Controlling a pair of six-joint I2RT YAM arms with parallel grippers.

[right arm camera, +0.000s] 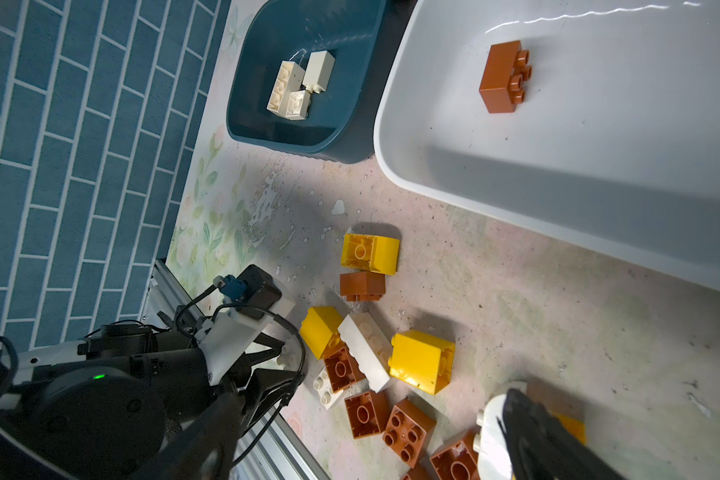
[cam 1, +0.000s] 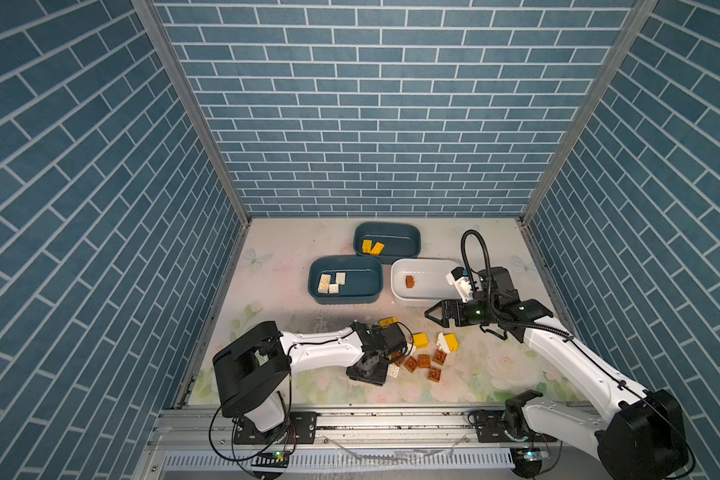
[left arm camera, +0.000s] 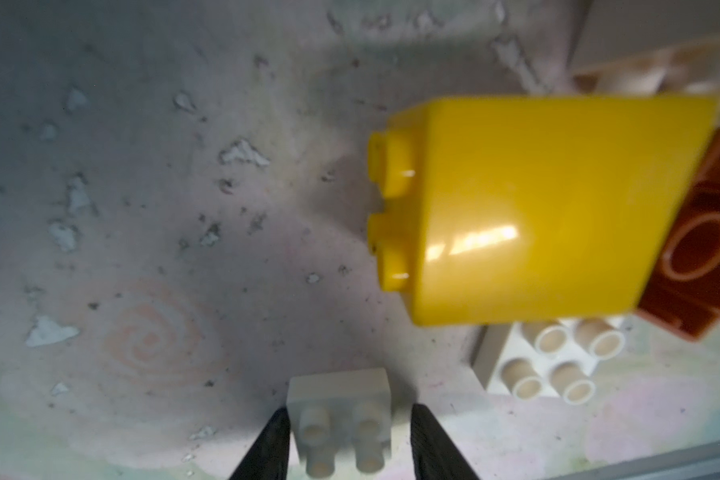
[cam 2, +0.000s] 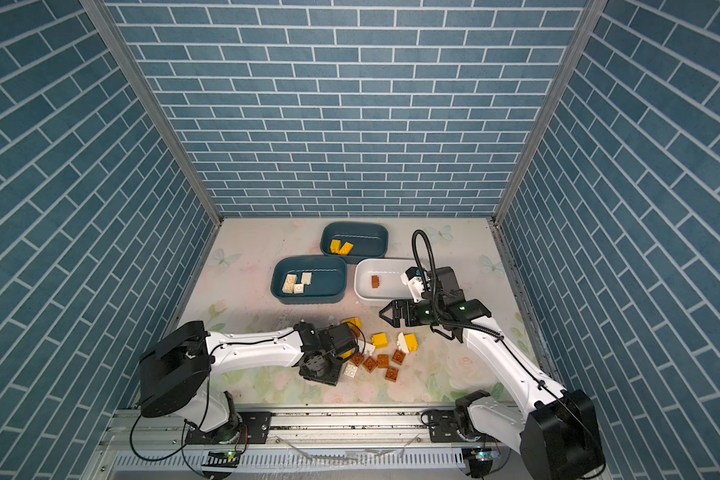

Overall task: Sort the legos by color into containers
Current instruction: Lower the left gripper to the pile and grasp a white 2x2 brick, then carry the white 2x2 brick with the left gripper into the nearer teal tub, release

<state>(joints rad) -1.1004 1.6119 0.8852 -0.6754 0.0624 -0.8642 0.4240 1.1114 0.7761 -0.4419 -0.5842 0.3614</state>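
In both top views the white tub (cam 1: 412,300) is my landmark, with one brown brick (cam 1: 410,282) lying inside it. The teal tub with cream bricks (cam 1: 364,283) stands just beside the white tub on its left. The teal tub with yellow bricks (cam 1: 404,243) sits just behind the gap between them. My right tool (cam 1: 430,312) hovers in front of the white tub's near wall, released, jaws spread with nothing between them. The loose pile (cam 1: 427,362) of yellow, cream and brown bricks lies on the surface (cam 1: 292,291) in front of the white tub, and my left arm's wrist (cam 1: 385,338) covers the pile's left edge.

From the left wrist, my left tool (left arm camera: 350,409) straddles a small cream brick (left arm camera: 339,395), one black finger (left arm camera: 267,449) on either side. The tool is still closing — not yet clenched on it, merely around it. A yellow brick (left arm camera: 558,208) lies on its side near the tips.

From the right wrist, the brown brick lies on its side in the white tub, and the teal tub with cream bricks holds three pieces. The pile's piece nearest the white tub is a hollow yellow block (right arm camera: 370,252) — a brown block (right arm camera: 362,286) lies just beside it.
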